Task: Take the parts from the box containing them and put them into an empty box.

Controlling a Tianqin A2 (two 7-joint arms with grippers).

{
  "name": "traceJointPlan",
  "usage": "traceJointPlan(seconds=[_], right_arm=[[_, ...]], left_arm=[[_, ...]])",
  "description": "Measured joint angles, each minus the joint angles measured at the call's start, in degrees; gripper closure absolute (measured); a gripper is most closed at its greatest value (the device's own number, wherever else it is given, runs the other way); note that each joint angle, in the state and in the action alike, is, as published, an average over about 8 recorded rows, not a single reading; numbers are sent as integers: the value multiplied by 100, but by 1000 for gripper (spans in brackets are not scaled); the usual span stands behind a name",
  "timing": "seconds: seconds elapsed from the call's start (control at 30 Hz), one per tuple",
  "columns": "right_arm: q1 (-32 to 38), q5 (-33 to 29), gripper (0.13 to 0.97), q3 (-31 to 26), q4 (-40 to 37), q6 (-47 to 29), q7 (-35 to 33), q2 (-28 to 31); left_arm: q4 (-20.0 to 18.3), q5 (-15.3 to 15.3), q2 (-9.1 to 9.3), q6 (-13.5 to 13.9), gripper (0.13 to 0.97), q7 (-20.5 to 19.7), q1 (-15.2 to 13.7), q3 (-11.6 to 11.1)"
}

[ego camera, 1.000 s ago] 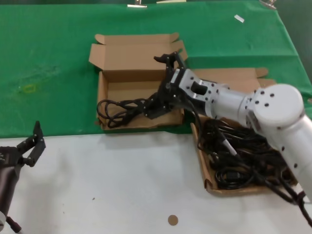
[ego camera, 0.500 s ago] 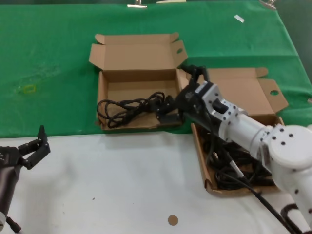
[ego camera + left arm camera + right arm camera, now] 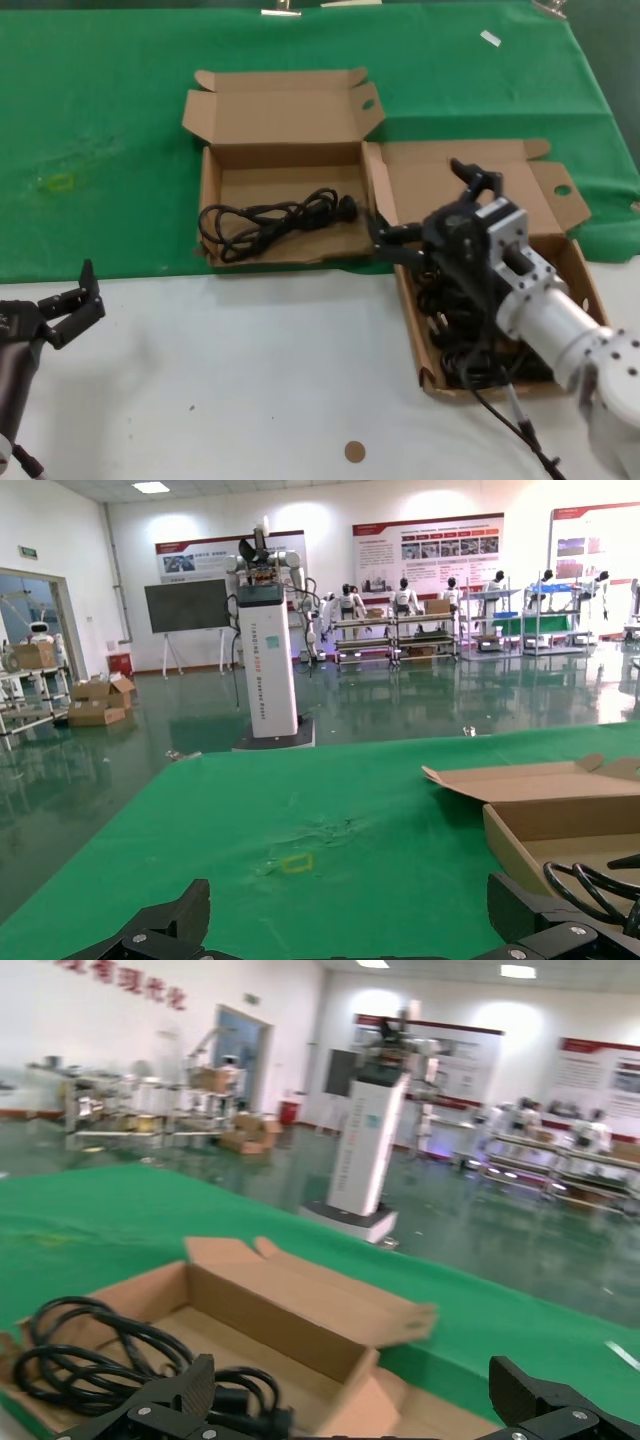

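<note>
Several black power cords (image 3: 455, 320) lie piled in the right cardboard box (image 3: 585, 280), whose lid is folded back. The left box (image 3: 270, 115) holds one coiled cord (image 3: 270, 218), with a loop hanging over its front-left corner. My right gripper (image 3: 420, 205) hovers open and empty over the left edge of the right box, just right of the left box. Its wrist view shows that gripper (image 3: 350, 1390) facing the coiled cord (image 3: 90, 1350) in the left box (image 3: 290, 1310). My left gripper (image 3: 70, 300) waits open at the near left, over the white table; it shows again in the left wrist view (image 3: 350, 910).
The left box stands on a green cloth (image 3: 100, 150) that ends at the white table surface (image 3: 250, 370) in front. A small brown disc (image 3: 353, 451) lies near the front edge. A white tag (image 3: 489, 38) lies on the cloth at the back right.
My right gripper let go of the cord in the left box and drew back to the right over the right box. The cord stays in the left box. The left arm barely moved.
</note>
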Motion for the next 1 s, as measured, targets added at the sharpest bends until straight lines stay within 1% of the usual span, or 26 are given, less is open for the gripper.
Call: traceJointPlan(seconds=[0.37, 0.5, 1.0], right_arm=[[-1064, 397, 129, 471, 830, 800, 271, 65], [-1328, 496, 129, 588, 1037, 999, 341, 81], [-1421, 530, 129, 629, 1110, 1069, 364, 86]], left_arm=[[0, 0, 0, 0, 132, 0, 0, 0], [0, 0, 0, 0, 132, 0, 0, 0], [0, 0, 0, 0, 132, 0, 0, 0]])
